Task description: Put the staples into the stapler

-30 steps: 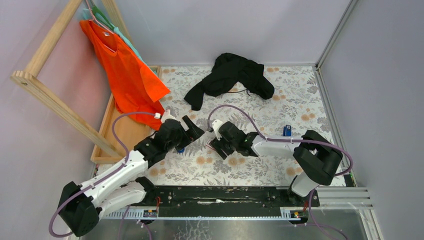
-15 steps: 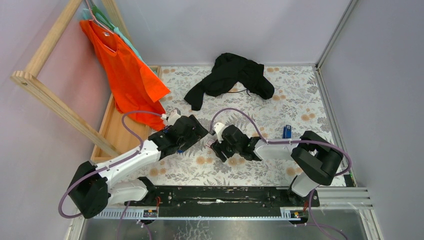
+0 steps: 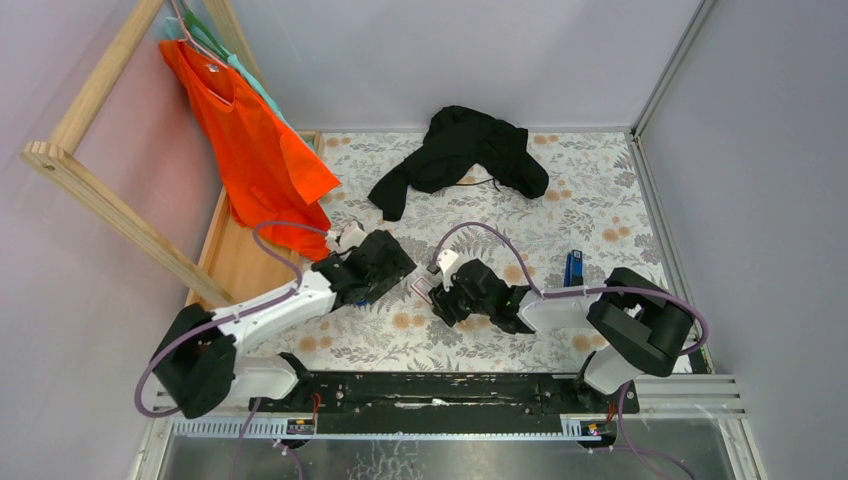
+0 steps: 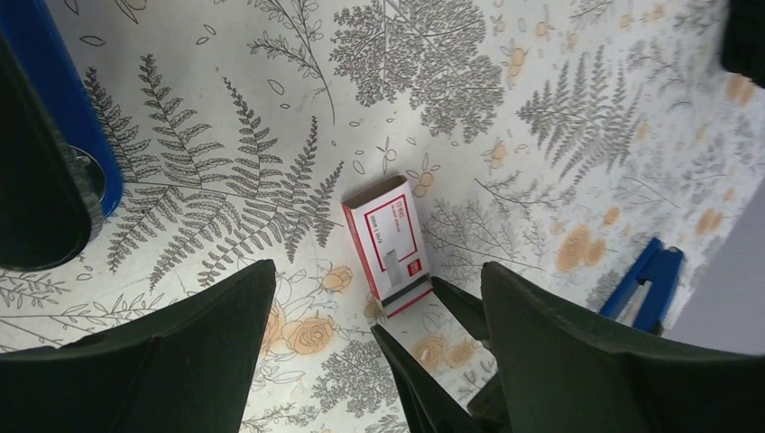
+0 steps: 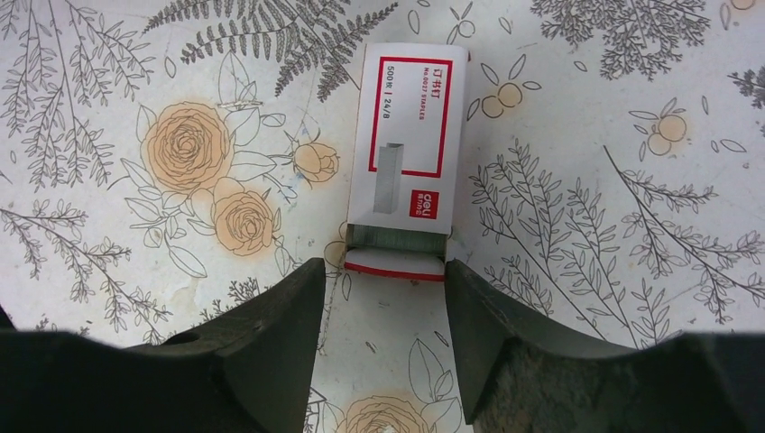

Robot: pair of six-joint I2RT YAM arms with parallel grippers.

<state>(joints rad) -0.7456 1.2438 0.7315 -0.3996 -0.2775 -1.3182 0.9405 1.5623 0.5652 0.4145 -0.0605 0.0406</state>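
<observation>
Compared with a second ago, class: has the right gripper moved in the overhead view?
Yes. The right gripper has slid down the picture, away from the black clothes, and slightly rightward.

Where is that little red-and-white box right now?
The staple box lies flat on the floral table cover, around mid-table in the top view. In the right wrist view, its open end sits between the right gripper's fingertips.

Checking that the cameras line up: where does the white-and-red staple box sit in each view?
Top external: staple box lies mid-table, slightly left of centre.
Left wrist: near centre, lying flat and slightly tilted.
Right wrist: upper centre, its pulled-out tray end nearest the camera.
Shared landmark: the orange rose print beside the box.
</observation>
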